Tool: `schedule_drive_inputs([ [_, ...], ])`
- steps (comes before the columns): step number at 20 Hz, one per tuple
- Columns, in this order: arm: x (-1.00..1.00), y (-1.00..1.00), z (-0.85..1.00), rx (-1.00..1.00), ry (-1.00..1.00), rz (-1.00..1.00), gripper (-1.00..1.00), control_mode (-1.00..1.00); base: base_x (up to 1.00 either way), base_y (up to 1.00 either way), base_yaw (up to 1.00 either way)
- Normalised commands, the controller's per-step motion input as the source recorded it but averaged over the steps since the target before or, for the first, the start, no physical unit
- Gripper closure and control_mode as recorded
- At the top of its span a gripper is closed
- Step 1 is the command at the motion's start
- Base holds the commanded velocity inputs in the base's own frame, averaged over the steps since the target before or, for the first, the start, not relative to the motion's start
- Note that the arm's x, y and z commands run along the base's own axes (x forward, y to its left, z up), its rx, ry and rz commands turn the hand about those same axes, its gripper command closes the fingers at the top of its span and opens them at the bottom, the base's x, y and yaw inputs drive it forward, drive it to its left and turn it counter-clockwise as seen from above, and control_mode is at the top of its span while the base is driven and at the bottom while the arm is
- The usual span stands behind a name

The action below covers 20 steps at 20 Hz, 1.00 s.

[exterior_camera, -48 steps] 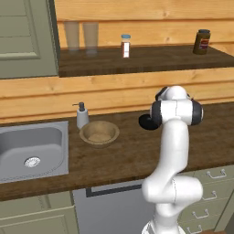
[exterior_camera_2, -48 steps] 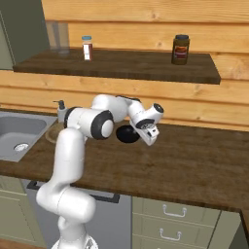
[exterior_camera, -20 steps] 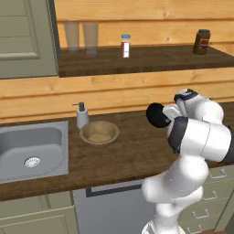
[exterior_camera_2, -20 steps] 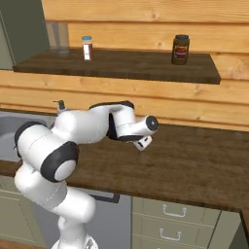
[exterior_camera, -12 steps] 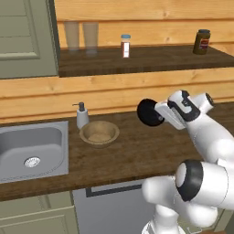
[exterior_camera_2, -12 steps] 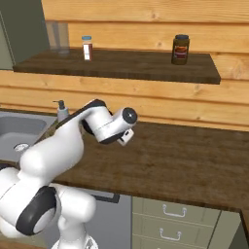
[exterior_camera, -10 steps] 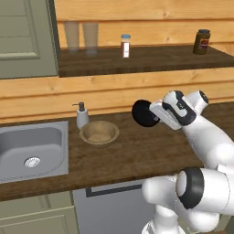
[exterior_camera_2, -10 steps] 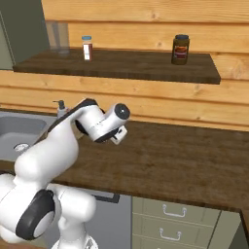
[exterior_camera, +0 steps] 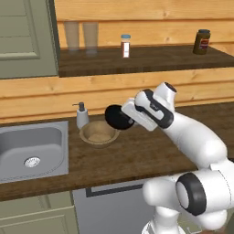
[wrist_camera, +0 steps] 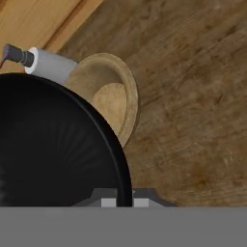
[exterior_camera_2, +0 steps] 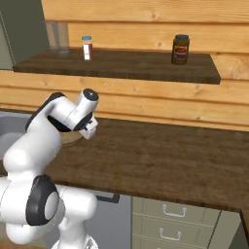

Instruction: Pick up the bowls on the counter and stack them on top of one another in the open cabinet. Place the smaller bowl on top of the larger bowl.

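Your gripper (exterior_camera: 128, 119) clamps small black bowl (exterior_camera: 117, 117) by rim, swung left since a second ago, now above tan wooden bowl (exterior_camera: 98, 133) near counter (exterior_camera: 137, 151) back edge beside sink (exterior_camera: 29, 148). Cabinet shelf (exterior_camera: 146, 55) awaits both.

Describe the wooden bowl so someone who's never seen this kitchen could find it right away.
Start at the steel sink in the dark counter. Just right of it, beside a small white soap dispenser, sits the tan wooden bowl: wide, thick-rimmed, unlike the glossy black bowl held above it.
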Motion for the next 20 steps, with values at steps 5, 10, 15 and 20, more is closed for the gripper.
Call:
schedule_drive_inputs([
  [5, 0.05, 0.29, -0.04, -0.09, 0.05, 0.05, 1.00, -1.00, 0.00, 0.00, 0.00],
  [10, 0.09, 0.15, -0.43, -0.15, 0.03, 0.00, 1.00, -1.00, 0.00, 0.00, 0.00],
  [15, 0.22, 0.16, -0.25, -0.11, 0.00, 0.00, 1.00, -1.00, 0.00, 0.00, 0.00],
  [20, 0.42, 0.30, -0.09, -0.08, 0.00, 0.00, 1.00, -1.00, 0.00, 0.00, 0.00],
])
